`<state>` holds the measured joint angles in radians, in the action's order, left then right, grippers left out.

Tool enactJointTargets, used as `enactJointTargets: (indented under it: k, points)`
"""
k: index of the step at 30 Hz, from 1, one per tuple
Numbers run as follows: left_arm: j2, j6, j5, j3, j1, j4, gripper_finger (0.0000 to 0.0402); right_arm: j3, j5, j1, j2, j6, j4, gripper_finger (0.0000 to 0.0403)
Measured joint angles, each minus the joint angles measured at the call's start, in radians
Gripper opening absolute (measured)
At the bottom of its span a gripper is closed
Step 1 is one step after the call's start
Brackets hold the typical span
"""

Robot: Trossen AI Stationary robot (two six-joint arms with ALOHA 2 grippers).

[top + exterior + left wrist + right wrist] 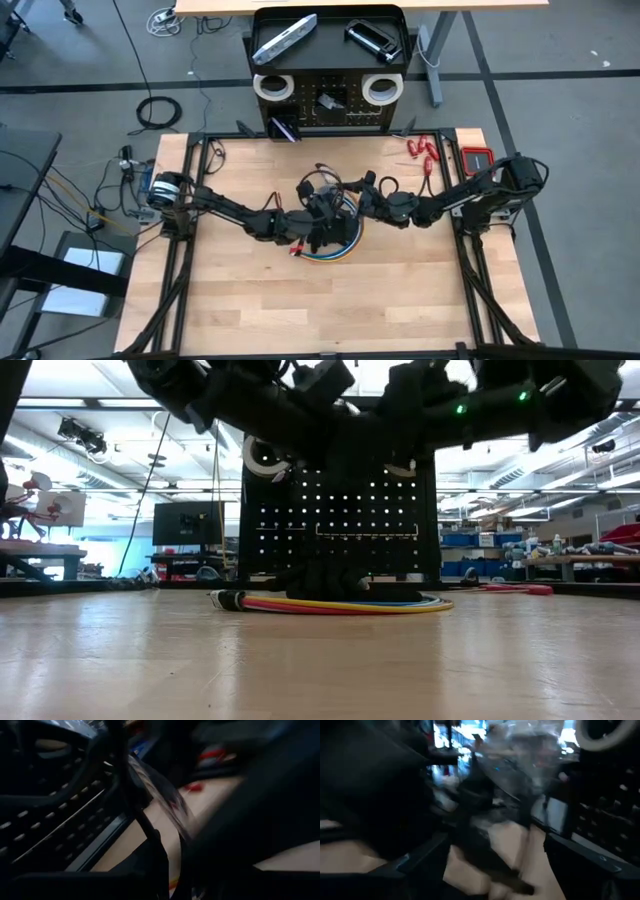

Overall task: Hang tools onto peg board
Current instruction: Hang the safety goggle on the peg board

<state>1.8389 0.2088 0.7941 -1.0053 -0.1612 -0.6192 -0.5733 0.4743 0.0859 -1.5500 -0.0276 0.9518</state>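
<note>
My left gripper [322, 232] sits mid-table over a coil of coloured cable [338, 250]; I can't tell from any view whether its fingers are closed on anything, bc both wrist views are smeared and the low view only shows a dark mass well above the coil. My right gripper [352, 196] is right beside it w/ fingers spread wide and nothing in them, as far as I can see. The two arms meet almost head to head there, so my first worry is a wrist-to-wrist knock if either swings w/o clearing the other. Second: the coil is floppy, so a lift by one strand could drag loops across the table [250, 310]. The peg board [330, 105] stands just past the table's far edge, tape rolls [272, 87] already hanging, a flat bar [284, 39] and a clamp [374, 38] on its top tray; red-handled tools [424, 152] still lie near the right far corner. A reach toward the board w/ trailing cable might snag those hung items.
</note>
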Motion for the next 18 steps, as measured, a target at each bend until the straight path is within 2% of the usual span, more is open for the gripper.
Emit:
enactJointTargets:
  k: [4, 10, 15, 18]
  points:
    - [0.000, 0.008, -0.022, -0.002, 0.005, -0.029, 0.0099, 0.000, -0.004, -0.018, -0.002, -0.027, 0.002, 0.0302]
    - [0.000, 0.026, -0.033, 0.000, 0.014, -0.052, 0.0104, -0.001, 0.018, -0.024, -0.002, -0.051, 0.007, 0.0240]
    - [0.000, 0.026, 0.004, -0.003, 0.014, -0.046, 0.0117, -0.002, 0.021, -0.025, -0.004, -0.099, 0.006, 0.0185]
    - [-0.030, 0.015, -0.007, -0.003, 0.010, -0.002, 0.0128, -0.003, 0.003, -0.028, -0.001, -0.126, 0.013, 0.0161]
